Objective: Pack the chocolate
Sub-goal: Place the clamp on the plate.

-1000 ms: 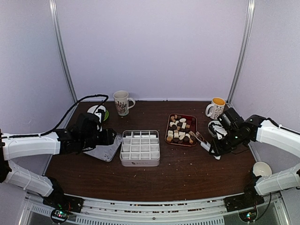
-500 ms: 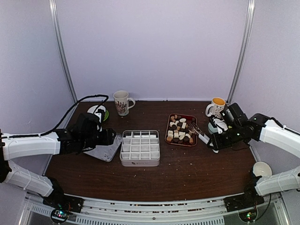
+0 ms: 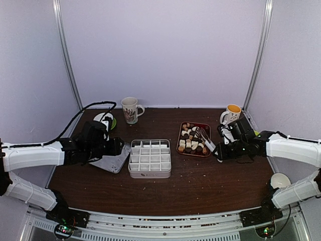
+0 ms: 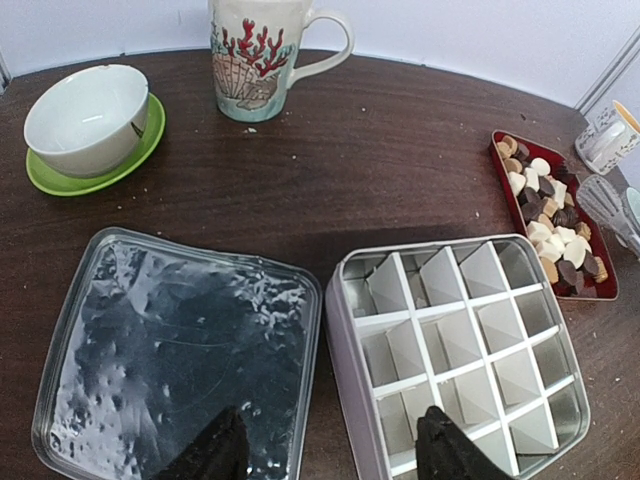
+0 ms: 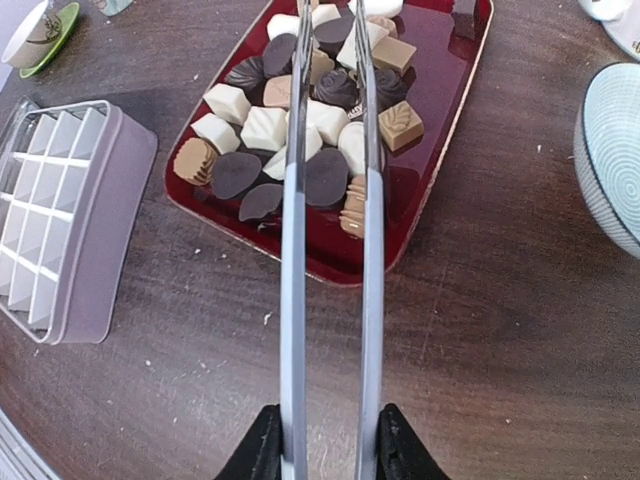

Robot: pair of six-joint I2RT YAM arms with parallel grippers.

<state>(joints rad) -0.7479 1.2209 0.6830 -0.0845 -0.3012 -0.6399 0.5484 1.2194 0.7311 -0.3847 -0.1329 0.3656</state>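
The chocolate (image 5: 325, 125), brown, tan and white pieces, is heaped in a red tray (image 5: 440, 190), also seen from above (image 3: 193, 138) and in the left wrist view (image 4: 550, 215). My right gripper (image 5: 323, 445) is shut on white tongs (image 5: 295, 250), whose two arms reach out over the pile; their tips run past the top of that view. From above, the right gripper (image 3: 223, 150) sits just right of the tray. A white box with a grid of cells (image 3: 149, 158) stands left of the tray. My left gripper (image 4: 332, 445) hangs open over the gap between the box (image 4: 460, 340) and its clear lid (image 4: 170, 350).
A coral-patterned mug (image 3: 130, 109) and a white bowl on a green saucer (image 3: 106, 120) stand at the back left. A mug with an orange inside (image 3: 231, 114) and a blue-patterned bowl (image 5: 612, 160) are right of the tray. A white cup (image 3: 280, 181) sits near the right arm's base.
My right arm has swung the tongs from the tray's near right corner to over the chocolate pile. The left arm has not moved.
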